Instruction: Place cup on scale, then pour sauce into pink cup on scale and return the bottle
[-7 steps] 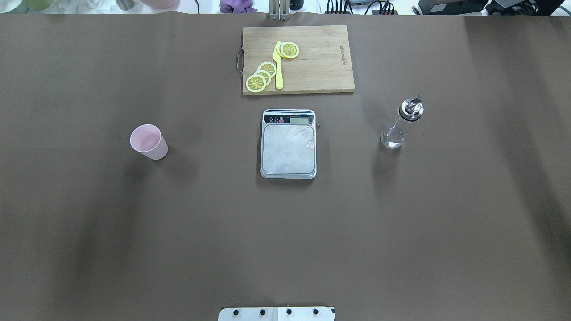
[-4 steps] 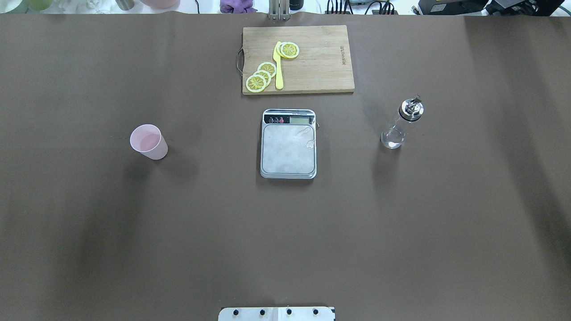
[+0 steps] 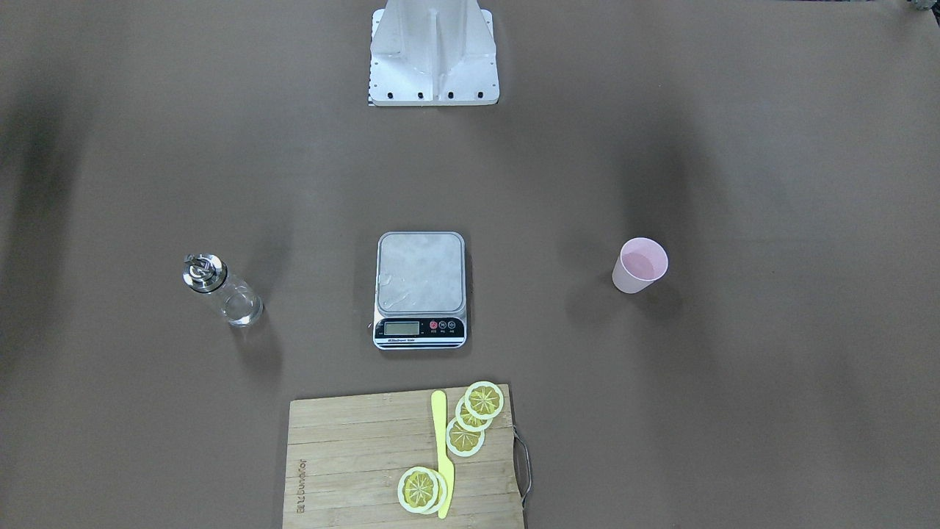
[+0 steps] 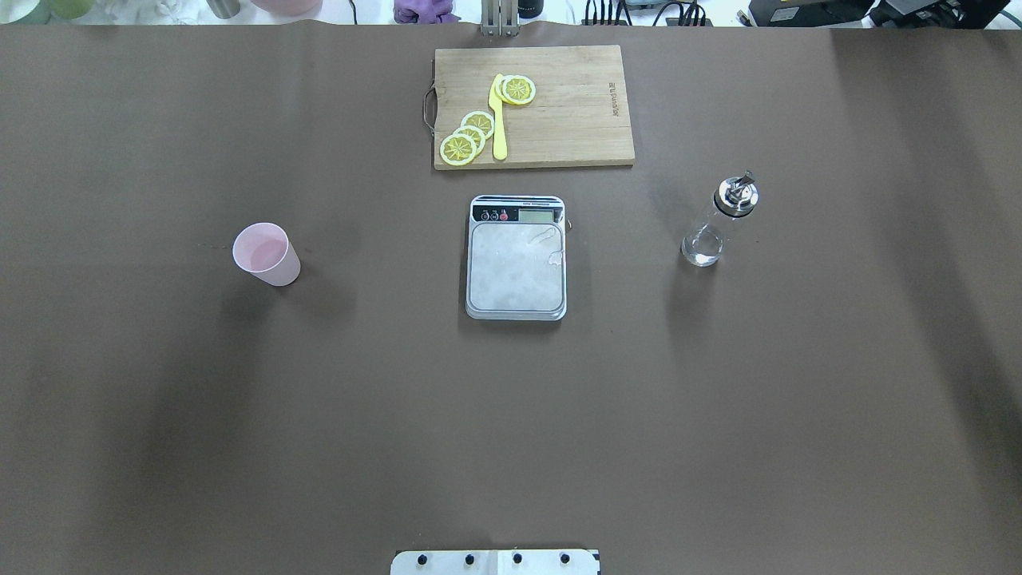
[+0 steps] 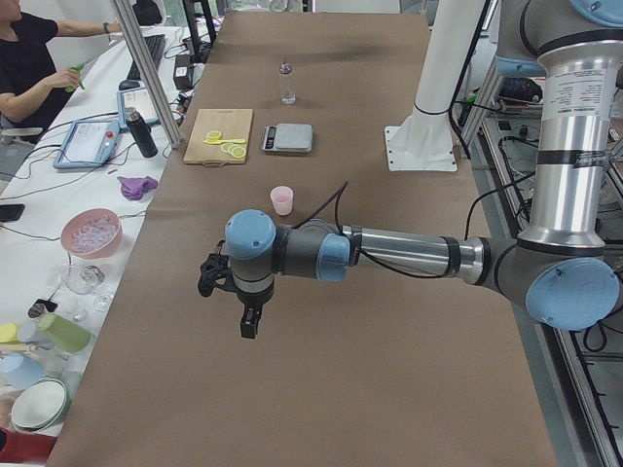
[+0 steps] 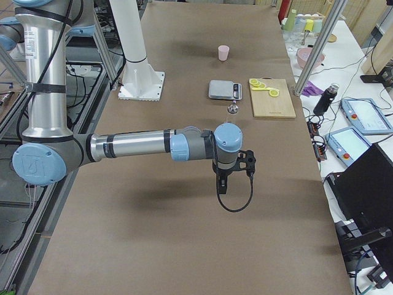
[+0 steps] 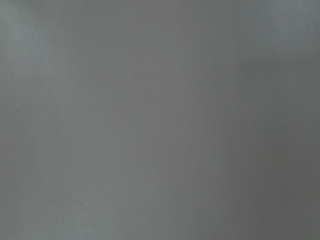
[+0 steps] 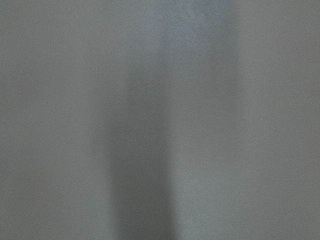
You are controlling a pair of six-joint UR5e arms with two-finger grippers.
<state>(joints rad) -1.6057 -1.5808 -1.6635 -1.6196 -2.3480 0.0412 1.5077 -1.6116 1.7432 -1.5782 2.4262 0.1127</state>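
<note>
The pale pink cup stands upright and empty on the brown table, left of the scale; it also shows in the front view. The scale sits at the table's middle with a bare platform. The clear bottle with a silver spout stands right of the scale. My left gripper hangs over the table's left end, far from the cup. My right gripper hangs over the right end, far from the bottle. Neither shows in the overhead view, so I cannot tell whether they are open or shut. Both wrist views show only blurred table.
A wooden cutting board with lemon slices and a yellow knife lies just behind the scale. The robot's base plate is at the near edge. Bowls and bottles stand off the table's far side.
</note>
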